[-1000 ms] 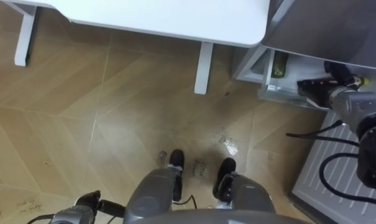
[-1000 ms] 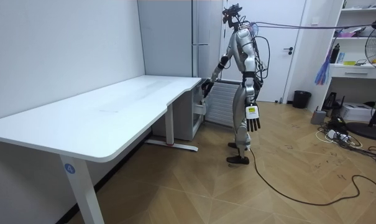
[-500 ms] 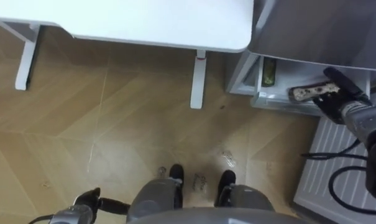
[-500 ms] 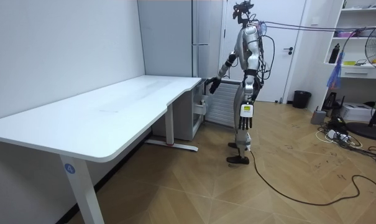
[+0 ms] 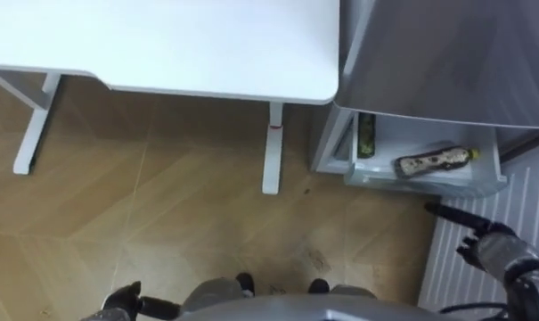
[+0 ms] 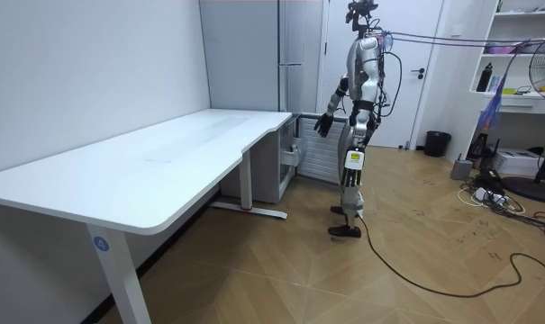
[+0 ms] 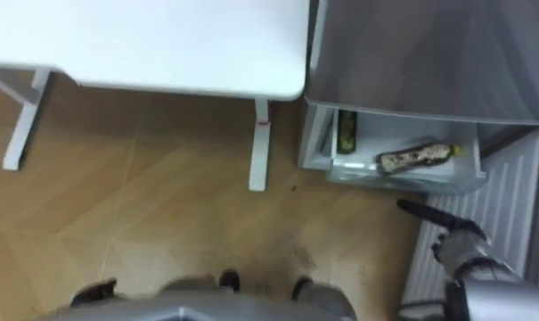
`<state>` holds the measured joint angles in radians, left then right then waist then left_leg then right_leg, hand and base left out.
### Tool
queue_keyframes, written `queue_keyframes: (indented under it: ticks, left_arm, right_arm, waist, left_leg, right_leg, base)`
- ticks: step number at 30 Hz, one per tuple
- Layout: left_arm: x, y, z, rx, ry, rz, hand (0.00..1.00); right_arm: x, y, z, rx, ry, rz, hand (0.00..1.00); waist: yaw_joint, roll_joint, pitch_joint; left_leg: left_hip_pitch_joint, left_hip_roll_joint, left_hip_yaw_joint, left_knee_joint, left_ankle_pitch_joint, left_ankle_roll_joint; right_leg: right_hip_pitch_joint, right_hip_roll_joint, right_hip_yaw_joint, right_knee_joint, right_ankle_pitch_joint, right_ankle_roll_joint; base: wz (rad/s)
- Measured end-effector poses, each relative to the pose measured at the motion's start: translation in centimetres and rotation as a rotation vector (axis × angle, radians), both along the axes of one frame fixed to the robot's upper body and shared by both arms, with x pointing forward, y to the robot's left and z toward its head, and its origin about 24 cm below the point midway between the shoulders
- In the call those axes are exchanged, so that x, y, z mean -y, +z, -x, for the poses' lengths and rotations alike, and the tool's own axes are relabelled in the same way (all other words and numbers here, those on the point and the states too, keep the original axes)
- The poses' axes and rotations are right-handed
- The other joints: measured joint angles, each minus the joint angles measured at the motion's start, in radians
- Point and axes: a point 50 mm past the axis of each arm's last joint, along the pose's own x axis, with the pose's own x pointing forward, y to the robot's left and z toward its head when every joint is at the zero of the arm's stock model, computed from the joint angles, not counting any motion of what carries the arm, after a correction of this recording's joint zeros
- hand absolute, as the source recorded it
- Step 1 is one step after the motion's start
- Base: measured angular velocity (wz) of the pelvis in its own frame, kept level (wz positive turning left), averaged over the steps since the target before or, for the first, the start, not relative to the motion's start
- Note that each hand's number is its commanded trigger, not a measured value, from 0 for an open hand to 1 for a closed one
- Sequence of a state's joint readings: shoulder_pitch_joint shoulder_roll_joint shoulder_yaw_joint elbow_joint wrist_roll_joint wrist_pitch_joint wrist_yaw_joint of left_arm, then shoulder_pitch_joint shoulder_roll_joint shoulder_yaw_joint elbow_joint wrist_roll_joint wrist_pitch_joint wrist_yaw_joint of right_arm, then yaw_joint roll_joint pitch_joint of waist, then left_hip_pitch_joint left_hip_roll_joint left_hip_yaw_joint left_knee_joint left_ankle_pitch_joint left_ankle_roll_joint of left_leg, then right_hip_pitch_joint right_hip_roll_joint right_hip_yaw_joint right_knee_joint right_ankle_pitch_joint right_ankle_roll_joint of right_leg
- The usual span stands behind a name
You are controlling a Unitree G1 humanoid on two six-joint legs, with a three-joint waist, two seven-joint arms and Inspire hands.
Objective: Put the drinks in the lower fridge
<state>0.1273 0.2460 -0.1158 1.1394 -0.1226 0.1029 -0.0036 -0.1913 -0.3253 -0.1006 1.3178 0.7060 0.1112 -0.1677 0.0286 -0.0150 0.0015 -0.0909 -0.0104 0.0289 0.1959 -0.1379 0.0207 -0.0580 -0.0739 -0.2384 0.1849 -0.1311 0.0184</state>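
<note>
Brown-labelled bottle [image 5: 432,161] lies in drawer [image 5: 403,181]; dark bottle [image 5: 365,135] part-hidden; right hand [image 5: 488,251] spread.

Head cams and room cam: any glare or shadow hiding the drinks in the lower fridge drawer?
Left eye view: no glare on the drawer; the lying bottle is evenly lit, while the green bottle at the drawer's left end sits in shade. The grey fridge front shows only a soft sheen. Room view: even light, with a faint shadow under the desk.
</note>
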Motion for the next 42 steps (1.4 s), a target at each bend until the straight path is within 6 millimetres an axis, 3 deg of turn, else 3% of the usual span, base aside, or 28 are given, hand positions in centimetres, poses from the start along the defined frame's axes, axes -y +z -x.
queue_keyframes:
  ticks: [6,13,17,26,37,39,42]
  left_arm:
    - [0.3,-0.1,0.5,0.011,0.074,-0.012,0.0]
    - [0.1,-0.2,3.4,-0.032,0.137,-0.033,0.0]
    - [0.0,-0.1,4.5,-0.065,0.123,-0.06,0.0]
    - [0.6,-0.3,5.6,-0.108,0.154,-0.056,0.0]
    - [0.9,-0.4,6.3,-0.127,0.221,-0.027,0.0]
    - [0.8,-0.4,6.4,-0.127,0.232,-0.033,0.0]
    - [0.8,-0.4,6.5,-0.13,0.23,-0.034,0.0]
  right_arm:
    - [-0.5,-1.0,2.5,-0.028,-0.084,-0.002,0.0]
    - [-1.7,-2.0,4.7,-0.032,-0.191,-0.068,0.0]
    - [-2.3,-2.2,4.7,-0.023,-0.203,-0.089,0.0]
    - [-2.9,-2.7,6.2,-0.002,-0.315,-0.154,0.0]
    - [-3.1,-3.2,9.0,0.097,-0.677,-0.283,0.0]
    - [-3.3,-3.3,9.4,0.115,-0.71,-0.303,0.0]
    - [-3.8,-3.5,9.7,0.144,-0.765,-0.341,0.0]
  waist:
    - [-0.014,0.012,-0.0002]
    - [-0.031,0.01,0.0032]
    - [-0.051,0.008,0.0034]
    - [-0.052,-0.002,0.0021]
    - [-0.057,-0.015,0.0018]
    - [-0.056,-0.016,0.0056]
    - [-0.055,-0.017,0.0049]
  left_leg:
    - [0.049,-0.001,0.0,-0.015,-0.01,0.0]
    - [0.121,0.003,0.02,-0.027,-0.035,-0.004]
    - [0.144,0.003,0.022,-0.034,-0.039,-0.004]
    - [0.189,0.005,0.021,-0.044,-0.052,-0.007]
    - [0.191,0.005,0.02,-0.024,-0.062,-0.006]
    - [0.188,0.005,0.017,-0.017,-0.064,-0.006]
    - [0.17,0.008,0.012,0.004,-0.08,-0.006]
  right_leg:
    - [0.054,0.001,0.0,-0.017,-0.005,0.007]
    - [0.112,0.008,0.032,-0.018,-0.028,0.01]
    - [0.13,0.008,0.034,-0.018,-0.033,0.012]
    - [0.17,0.013,0.041,-0.035,-0.043,0.015]
    - [0.191,0.014,0.041,-0.035,-0.047,0.015]
    - [0.188,0.014,0.037,-0.035,-0.048,0.015]
    - [0.182,0.017,0.038,-0.032,-0.05,0.015]
  base:
    - [-0.01]
    - [-0.1]
    - [-0.02]
    - [-0.01]
    - [0.01]
    - [0.02]
    - [0.02]
